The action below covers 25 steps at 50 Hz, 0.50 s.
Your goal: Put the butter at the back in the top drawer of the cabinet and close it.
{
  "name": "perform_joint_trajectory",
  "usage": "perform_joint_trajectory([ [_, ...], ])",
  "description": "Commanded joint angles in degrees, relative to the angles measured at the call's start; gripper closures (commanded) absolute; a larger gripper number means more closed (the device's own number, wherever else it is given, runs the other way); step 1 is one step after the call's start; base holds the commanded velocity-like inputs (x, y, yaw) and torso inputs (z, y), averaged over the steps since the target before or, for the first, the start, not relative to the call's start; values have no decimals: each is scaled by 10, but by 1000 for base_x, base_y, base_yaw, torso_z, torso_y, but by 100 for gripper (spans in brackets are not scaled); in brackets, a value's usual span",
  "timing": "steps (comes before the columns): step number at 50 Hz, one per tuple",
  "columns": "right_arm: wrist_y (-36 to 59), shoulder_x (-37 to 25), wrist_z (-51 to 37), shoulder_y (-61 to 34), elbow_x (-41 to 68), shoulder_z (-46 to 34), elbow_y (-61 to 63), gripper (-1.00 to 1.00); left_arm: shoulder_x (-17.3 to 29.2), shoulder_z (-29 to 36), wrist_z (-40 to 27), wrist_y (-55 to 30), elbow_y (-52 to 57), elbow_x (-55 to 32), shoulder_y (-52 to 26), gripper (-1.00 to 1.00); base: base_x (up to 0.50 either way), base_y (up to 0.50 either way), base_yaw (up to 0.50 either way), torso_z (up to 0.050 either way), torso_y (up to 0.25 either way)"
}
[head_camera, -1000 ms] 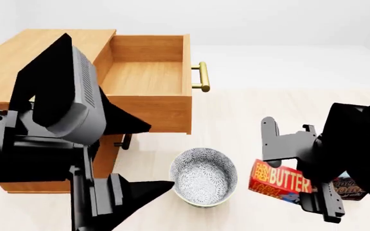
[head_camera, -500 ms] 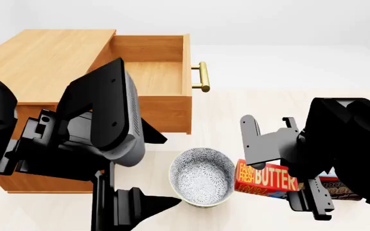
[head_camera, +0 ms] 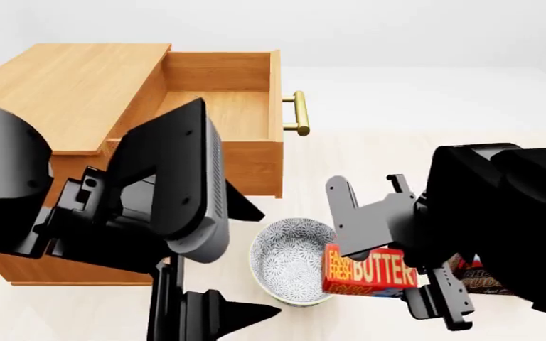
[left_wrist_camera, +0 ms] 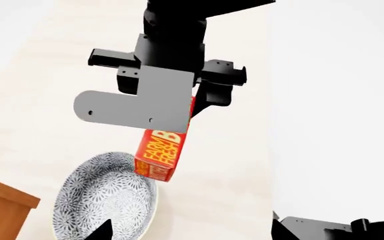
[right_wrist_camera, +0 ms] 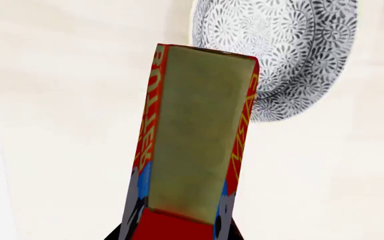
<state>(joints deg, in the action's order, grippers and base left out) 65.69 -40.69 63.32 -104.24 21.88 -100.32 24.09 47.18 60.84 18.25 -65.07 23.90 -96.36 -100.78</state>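
Butter (head_camera: 372, 271) is up off the floor right now, pinched in my right gripper (head_camera: 387, 266). In the head view the box hangs with its "FARM FRESH BUTTER" face toward the camera, its near end overlapping the rim of the patterned bowl (head_camera: 287, 263). From the left wrist view I see the same box (left_wrist_camera: 163, 152) dangling under the right gripper (left_wrist_camera: 178, 112), just beside the bowl (left_wrist_camera: 105, 197) and above the pale floor (left_wrist_camera: 38, 125). The right wrist view is mostly filled by the box's plain olive-tan side (right_wrist_camera: 195, 135), with the bowl (right_wrist_camera: 292, 55) past its far end. The gripper's fingers press on both long sides at the near end.

Cabinet (head_camera: 60, 85) sits at the head view's left, and the top drawer (head_camera: 221, 114) is pulled open, its inside bare wood, with the brass handle (head_camera: 298, 114) sticking out toward the right. So the butter is well apart from the drawer, lower and to the right of it.

Behind the right arm a bit of a dark brown box (head_camera: 477, 277) peeks out on the floor, just beside the butter.

My left arm fills the lower left of the head view, in front of the cabinet's front. For the left gripper (head_camera: 202, 312) I honestly can't tell whether it's spread or pressed together, since only dark finger shapes show at the frame edge.
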Motion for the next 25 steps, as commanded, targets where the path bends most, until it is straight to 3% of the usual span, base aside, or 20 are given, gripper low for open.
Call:
perform_joint_trajectory([
  [1,-7,3,1,-15,3,19,24,100,-11,6,18,10,-11,36,12,-100,0,0,0,10,0],
  [25,-6,13,-10,-20,14,47,38,100,-29,35,41,22,-12,103,47,-100,0,0,0,0,0],
])
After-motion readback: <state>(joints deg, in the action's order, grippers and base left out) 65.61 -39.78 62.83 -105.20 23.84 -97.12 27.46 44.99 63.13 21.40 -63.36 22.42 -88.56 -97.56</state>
